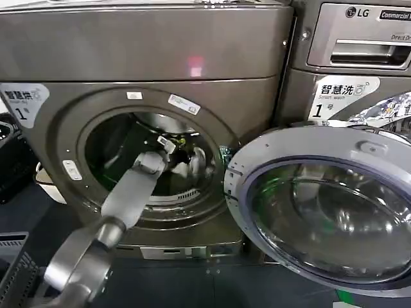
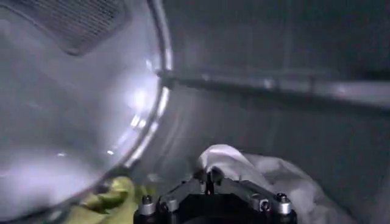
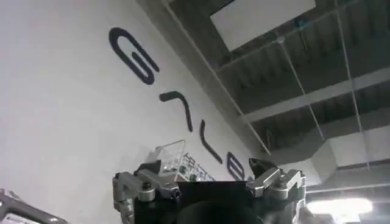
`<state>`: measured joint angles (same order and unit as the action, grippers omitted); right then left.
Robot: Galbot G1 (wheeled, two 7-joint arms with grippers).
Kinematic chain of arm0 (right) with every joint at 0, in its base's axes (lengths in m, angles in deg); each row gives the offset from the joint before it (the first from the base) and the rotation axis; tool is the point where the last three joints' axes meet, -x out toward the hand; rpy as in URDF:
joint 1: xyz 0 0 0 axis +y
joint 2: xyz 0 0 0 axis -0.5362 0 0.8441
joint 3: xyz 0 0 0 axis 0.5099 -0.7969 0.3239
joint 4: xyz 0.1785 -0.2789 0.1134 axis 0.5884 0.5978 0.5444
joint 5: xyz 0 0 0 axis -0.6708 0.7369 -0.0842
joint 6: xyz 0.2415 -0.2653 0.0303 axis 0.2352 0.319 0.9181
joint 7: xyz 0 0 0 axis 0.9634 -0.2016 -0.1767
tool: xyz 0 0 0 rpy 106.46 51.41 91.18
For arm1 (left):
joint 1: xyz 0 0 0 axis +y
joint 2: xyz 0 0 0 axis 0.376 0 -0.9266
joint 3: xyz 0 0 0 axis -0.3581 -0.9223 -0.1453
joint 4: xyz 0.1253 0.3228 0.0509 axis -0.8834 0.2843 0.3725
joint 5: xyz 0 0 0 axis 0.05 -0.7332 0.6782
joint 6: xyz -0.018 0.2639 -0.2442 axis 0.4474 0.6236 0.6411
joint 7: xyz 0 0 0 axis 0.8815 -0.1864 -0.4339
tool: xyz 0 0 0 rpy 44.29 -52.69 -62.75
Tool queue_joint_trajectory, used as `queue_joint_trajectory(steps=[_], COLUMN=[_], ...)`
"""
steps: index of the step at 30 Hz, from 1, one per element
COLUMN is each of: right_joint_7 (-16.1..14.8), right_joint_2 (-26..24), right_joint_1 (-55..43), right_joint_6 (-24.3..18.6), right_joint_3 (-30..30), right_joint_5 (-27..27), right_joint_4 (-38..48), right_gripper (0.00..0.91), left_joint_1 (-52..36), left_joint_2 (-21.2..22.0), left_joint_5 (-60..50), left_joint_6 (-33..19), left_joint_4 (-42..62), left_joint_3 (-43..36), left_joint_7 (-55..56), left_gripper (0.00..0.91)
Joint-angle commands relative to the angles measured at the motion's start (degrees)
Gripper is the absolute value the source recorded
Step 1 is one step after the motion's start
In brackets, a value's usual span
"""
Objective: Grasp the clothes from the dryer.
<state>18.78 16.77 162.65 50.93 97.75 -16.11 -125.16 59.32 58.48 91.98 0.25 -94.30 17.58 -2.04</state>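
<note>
Step in hand: reach-in. The left arm goes through the round opening of the dryer and the left gripper sits inside the drum, near the middle of the opening in the head view. In the left wrist view the fingers look drawn together on a fold of the white cloth, so my read is clenched on that cloth, w/ the pinch just made or being made; the contact itself is partly hidden by the gripper body.

Right gripper is parked up and away, pointing at a wall w/ lettering and a ceiling; its fingers stand apart, nothing between them.

Next move, as I judge it: confirm the hold, then pull back toward the near side through the opening w/o snagging the rim, keeping clear of the dryer door, which hangs open to the right.

Containers: the drum holds 2 items I can make out, the white cloth low on the drum floor, and a yellow-green cloth just beside it, nearer the round back wall. Rest of the drum looks bare metal. A 2nd machine stands on the right.
</note>
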Motion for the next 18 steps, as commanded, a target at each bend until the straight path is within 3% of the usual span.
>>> queue_joint_trajectory(steps=[1, 8, 18], right_joint_7=[0.0, 0.1, 0.8], right_joint_2=[0.2, 0.6, 0.5], right_joint_1=[0.0, -0.2, 0.1], right_joint_6=[0.0, -0.1, 0.0], right_joint_3=[-0.3, -0.8, -0.2], right_joint_5=[0.0, -0.1, 0.0], right_joint_4=[-0.4, -1.0, -0.7], right_gripper=[0.907, 0.907, 0.907], left_joint_1=[6.2, 7.6, 10.6], left_joint_2=[0.7, 1.5, 3.1], left_joint_5=[3.0, 0.1, -3.4], left_joint_6=[-7.6, -12.3, -13.6], left_joint_4=[-9.9, -13.4, -17.8], left_joint_3=[7.8, 11.9, 14.9], left_joint_7=[18.5, 27.6, 31.9], left_gripper=[0.0, 0.0, 0.0])
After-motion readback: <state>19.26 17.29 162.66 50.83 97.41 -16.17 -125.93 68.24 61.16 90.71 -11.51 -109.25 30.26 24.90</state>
